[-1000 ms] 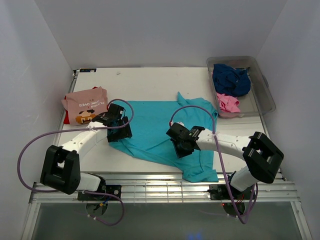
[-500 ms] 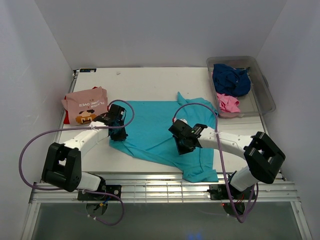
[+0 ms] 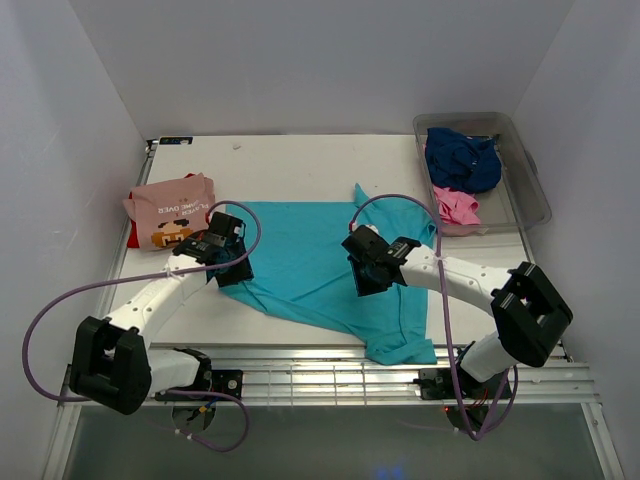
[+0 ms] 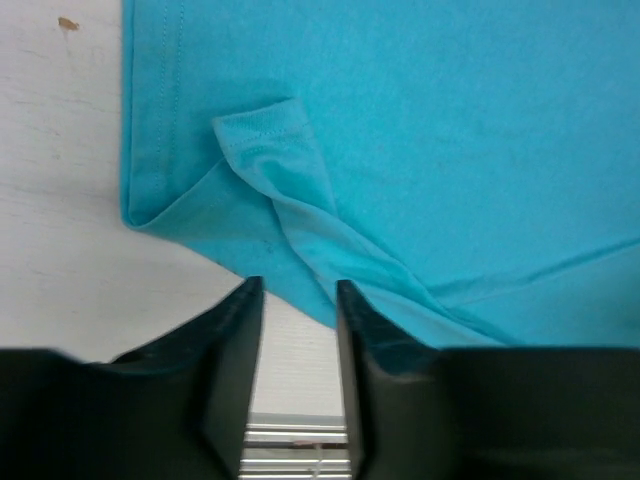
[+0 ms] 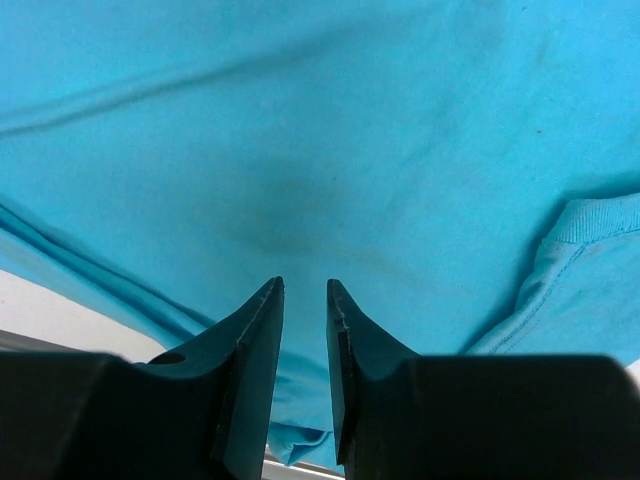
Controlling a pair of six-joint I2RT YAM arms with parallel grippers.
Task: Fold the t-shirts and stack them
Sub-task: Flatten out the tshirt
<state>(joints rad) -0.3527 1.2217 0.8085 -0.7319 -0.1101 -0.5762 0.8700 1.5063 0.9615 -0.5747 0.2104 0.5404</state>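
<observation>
The turquoise t-shirt (image 3: 305,255) lies spread on the white table, one sleeve bunched at the near right. My left gripper (image 3: 235,268) hovers at its near-left hem. In the left wrist view the jaws (image 4: 298,290) stand apart and empty, and a small folded-over flap (image 4: 270,150) lies ahead of them. My right gripper (image 3: 366,275) hovers over the shirt's middle right. In the right wrist view (image 5: 304,290) the jaws are slightly apart with nothing between them, above turquoise cloth (image 5: 300,130). The folded salmon-pink t-shirt (image 3: 170,205) lies on the red one (image 3: 133,236) at the left.
A clear grey tub (image 3: 528,190) at the far right holds the navy t-shirt (image 3: 462,158) and the bright pink one (image 3: 457,206). White walls close in the table on three sides. Metal rails (image 3: 300,372) run along the near edge.
My right gripper has moved a little away from the near edge. The shirt's near-left edge lies as it did before.
</observation>
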